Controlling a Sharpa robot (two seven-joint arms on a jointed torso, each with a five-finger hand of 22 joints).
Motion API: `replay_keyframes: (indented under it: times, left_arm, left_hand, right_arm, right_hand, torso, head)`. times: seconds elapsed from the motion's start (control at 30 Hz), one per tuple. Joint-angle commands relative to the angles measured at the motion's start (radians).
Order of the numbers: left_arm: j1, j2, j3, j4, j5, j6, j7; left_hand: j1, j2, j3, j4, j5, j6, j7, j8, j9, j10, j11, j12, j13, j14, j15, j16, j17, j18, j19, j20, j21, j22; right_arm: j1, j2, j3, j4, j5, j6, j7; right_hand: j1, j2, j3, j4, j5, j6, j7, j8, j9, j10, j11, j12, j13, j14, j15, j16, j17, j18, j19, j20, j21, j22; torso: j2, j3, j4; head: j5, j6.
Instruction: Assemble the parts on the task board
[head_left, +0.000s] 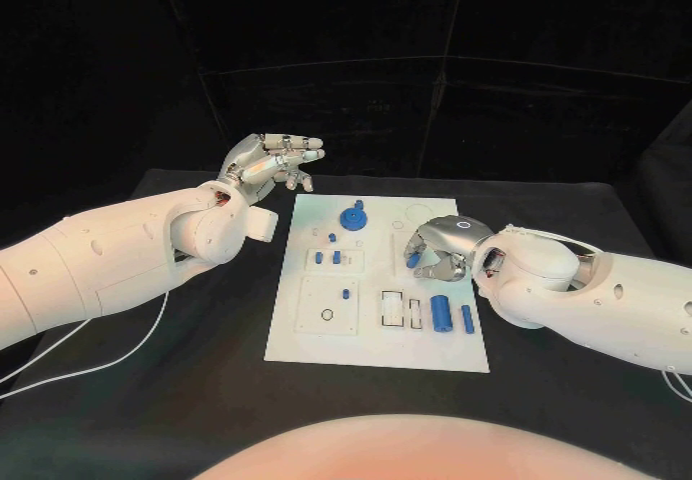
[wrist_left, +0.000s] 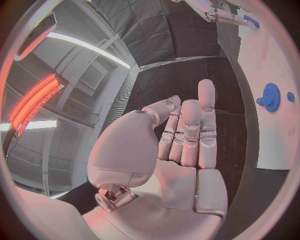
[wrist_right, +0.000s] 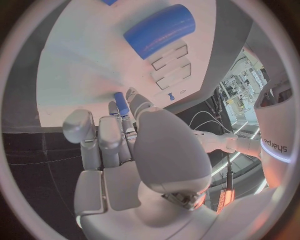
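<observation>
The white task board (head_left: 378, 340) lies in the middle of the table. My right hand (head_left: 440, 250) hovers over its right side and pinches a small blue peg (head_left: 415, 258) (wrist_right: 120, 103) between thumb and fingertips. My left hand (head_left: 271, 158) (wrist_left: 181, 145) is raised beyond the board's far left corner, fingers apart, holding nothing. A blue gear (head_left: 353, 218) (wrist_left: 270, 97) stands at the board's far end. A thick blue cylinder (head_left: 440, 313) (wrist_right: 159, 30) and a thinner one (head_left: 467, 318) lie on the near right part. Small blue pegs (head_left: 329, 257) stand in the left block.
Rectangular slots (head_left: 394, 308) (wrist_right: 170, 57) lie next to the thick cylinder. White cables (head_left: 87, 360) trail across the black table under my left arm. My right forearm (head_left: 606, 300) covers the table to the board's right.
</observation>
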Motion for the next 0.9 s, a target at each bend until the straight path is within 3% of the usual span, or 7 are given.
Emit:
replay_keyframes:
  times: [0.03,0.23,0.37,0.6,0.67,0.9]
  left_arm:
    - [0.002,0.001,0.001,0.000,0.000,0.018,0.001]
    - [0.002,0.002,0.001,-0.001,0.000,0.021,-0.001]
    - [0.002,0.004,0.000,-0.002,0.000,0.024,-0.004]
    - [0.002,0.004,-0.001,-0.003,0.000,0.027,-0.006]
    - [0.002,0.004,-0.001,-0.003,0.000,0.028,-0.006]
    - [0.002,0.002,-0.002,-0.003,0.000,0.028,-0.008]
  left_hand:
    - [-0.010,-0.001,0.002,0.003,-0.001,-0.008,0.000,0.004,0.000,-0.007,0.003,0.004,0.000,-0.004,0.000,-0.004,-0.001,0.012,-0.001,0.004,-0.004,-0.002]
    - [-0.015,0.001,0.001,0.006,-0.002,-0.009,0.001,0.005,0.001,-0.009,0.004,0.006,0.000,-0.004,0.001,-0.003,-0.001,0.011,-0.002,0.005,-0.004,-0.002]
    - [-0.015,0.002,0.001,0.007,-0.002,-0.009,0.001,0.005,0.001,-0.009,0.004,0.006,0.000,-0.005,0.001,-0.003,-0.001,0.011,-0.002,0.005,-0.004,-0.002]
    - [-0.015,0.002,0.001,0.007,-0.002,-0.009,0.001,0.005,0.001,-0.009,0.004,0.006,0.000,-0.005,0.001,-0.003,-0.001,0.011,-0.002,0.005,-0.004,-0.002]
    - [-0.015,0.002,0.001,0.007,-0.002,-0.009,0.001,0.005,0.001,-0.009,0.004,0.006,0.000,-0.005,0.001,-0.003,-0.001,0.011,-0.002,0.005,-0.004,-0.002]
    - [-0.015,0.002,0.001,0.007,-0.002,-0.009,0.001,0.005,0.001,-0.009,0.004,0.006,0.000,-0.005,0.001,-0.003,-0.001,0.011,-0.002,0.005,-0.004,-0.002]
  right_arm:
    - [0.002,0.004,0.001,-0.002,-0.010,0.004,-0.002]
    - [0.002,0.009,0.001,-0.002,-0.006,-0.079,0.012]
    - [0.001,0.008,0.001,0.000,-0.013,-0.144,0.000]
    - [0.001,0.002,0.001,0.008,-0.031,-0.213,-0.014]
    - [0.001,-0.002,0.001,0.014,-0.033,-0.221,-0.014]
    - [0.001,-0.031,0.001,0.073,-0.015,-0.245,-0.001]
  right_hand:
    - [0.003,0.018,0.027,0.000,-0.003,0.024,0.001,0.008,0.002,0.037,-0.005,0.008,-0.001,0.013,-0.010,0.014,0.019,0.011,0.014,-0.004,0.015,0.017]
    - [0.009,0.037,0.085,0.005,-0.014,0.095,-0.008,0.032,0.010,0.137,-0.024,0.015,0.005,0.024,-0.024,0.049,0.070,0.002,0.039,-0.017,0.043,0.064]
    - [0.048,0.049,0.145,-0.031,-0.022,0.131,-0.013,0.045,0.015,0.185,-0.035,0.012,0.010,0.028,-0.035,0.065,0.092,-0.006,0.060,-0.028,0.067,0.106]
    - [0.050,0.035,0.224,-0.069,-0.021,0.147,-0.015,0.045,0.019,0.222,-0.036,-0.007,0.016,0.027,-0.037,0.072,0.101,-0.010,0.070,-0.033,0.084,0.132]
    - [0.032,0.017,0.259,-0.082,-0.020,0.151,-0.015,0.042,0.019,0.230,-0.037,-0.023,0.018,0.026,-0.036,0.073,0.101,-0.011,0.068,-0.032,0.087,0.134]
    - [0.009,-0.001,0.293,-0.097,-0.019,0.149,-0.011,0.033,0.018,0.229,-0.034,-0.046,0.018,0.025,-0.034,0.074,0.100,-0.010,0.066,-0.031,0.089,0.135]
  torso:
    - [0.000,0.0001,-0.0011]
    - [0.000,0.0006,-0.0011]
    - [-0.001,0.0002,-0.0006]
    - [-0.001,0.0005,-0.0016]
    - [-0.001,0.0001,-0.0018]
    - [-0.002,-0.0001,-0.0015]
  head:
    - [0.000,-0.001]
    - [0.000,-0.002]
    - [-0.001,-0.003]
    - [-0.001,-0.001]
    - [-0.001,0.000]
    - [0.003,-0.001]
